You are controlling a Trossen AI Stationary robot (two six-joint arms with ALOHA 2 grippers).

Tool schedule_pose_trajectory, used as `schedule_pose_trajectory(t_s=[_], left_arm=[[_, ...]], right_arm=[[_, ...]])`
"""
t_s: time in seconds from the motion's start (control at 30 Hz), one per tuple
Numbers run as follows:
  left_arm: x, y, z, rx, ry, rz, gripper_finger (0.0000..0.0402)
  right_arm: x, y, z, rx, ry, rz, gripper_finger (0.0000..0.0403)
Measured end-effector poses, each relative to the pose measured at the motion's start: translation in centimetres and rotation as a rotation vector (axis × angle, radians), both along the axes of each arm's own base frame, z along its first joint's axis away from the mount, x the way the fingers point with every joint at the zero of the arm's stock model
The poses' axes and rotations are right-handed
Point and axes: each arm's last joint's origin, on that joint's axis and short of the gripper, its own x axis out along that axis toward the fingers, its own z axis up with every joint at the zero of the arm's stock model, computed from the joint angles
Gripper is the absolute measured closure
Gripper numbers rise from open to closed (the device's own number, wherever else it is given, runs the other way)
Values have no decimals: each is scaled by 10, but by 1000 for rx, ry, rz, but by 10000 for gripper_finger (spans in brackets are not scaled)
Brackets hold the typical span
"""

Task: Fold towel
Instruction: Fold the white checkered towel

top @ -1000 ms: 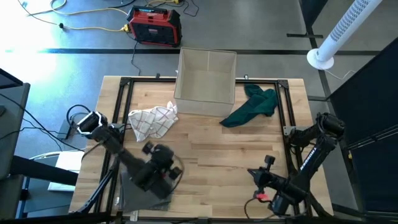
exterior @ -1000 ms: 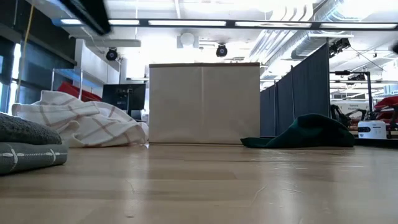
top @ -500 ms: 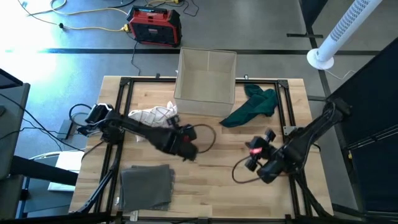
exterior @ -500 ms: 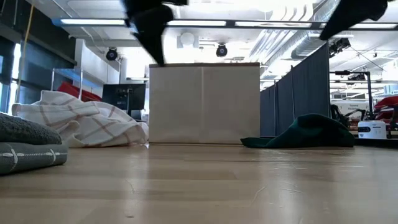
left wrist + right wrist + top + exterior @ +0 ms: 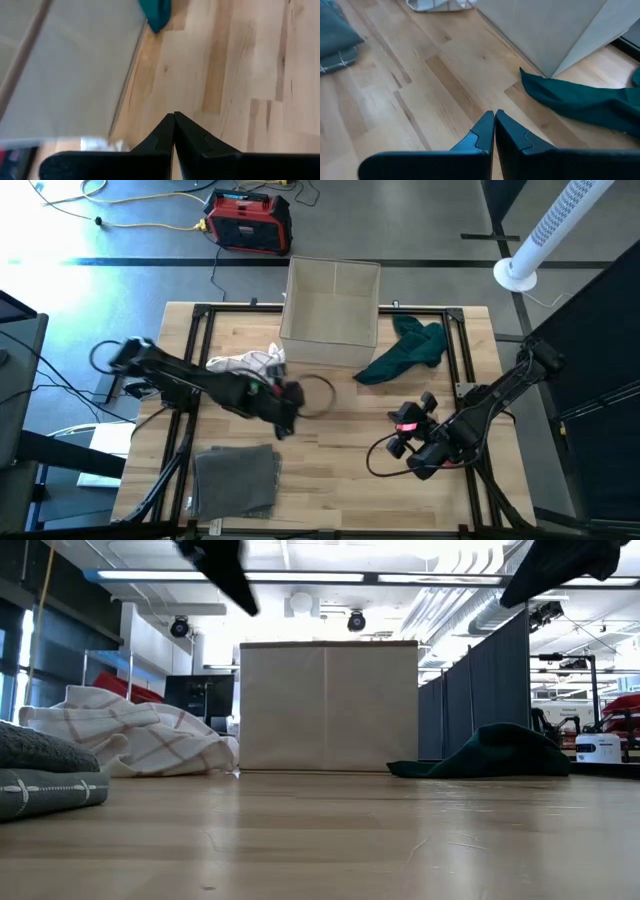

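From above, your left gripper hangs in front of the cardboard box, the right gripper farther out. At table height, the checked towel lies left of the box. Both wrist cameras show fingers pressed together, holding nothing.

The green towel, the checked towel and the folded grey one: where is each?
green towel point(image 5: 405, 350), high view, its bunched middle
checked towel point(image 5: 150, 740), low view, its front folds
grey towel point(image 5: 236, 478), high view, its flat top
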Motion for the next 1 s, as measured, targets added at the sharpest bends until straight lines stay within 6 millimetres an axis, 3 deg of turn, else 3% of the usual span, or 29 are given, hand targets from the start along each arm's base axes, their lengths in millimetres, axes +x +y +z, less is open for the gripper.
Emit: schedule_pose_trajectory(t_s=[0.13,0.27,0.37,0.63,1.0], left_arm=[[-48,17,10,-181,-45,124,401],[-98,36,20,-390,56,371,401],[-122,42,23,-453,123,511,401],[-128,35,19,-475,163,601,364],[-136,36,-40,-445,328,674,260]], right_arm=[[3,0,-5,-85,37,31,403],[3,-8,-3,-183,41,16,403],[3,-16,-2,-249,53,-10,403],[9,-34,-3,-251,117,-79,403],[7,-29,-4,-204,125,-58,403]])
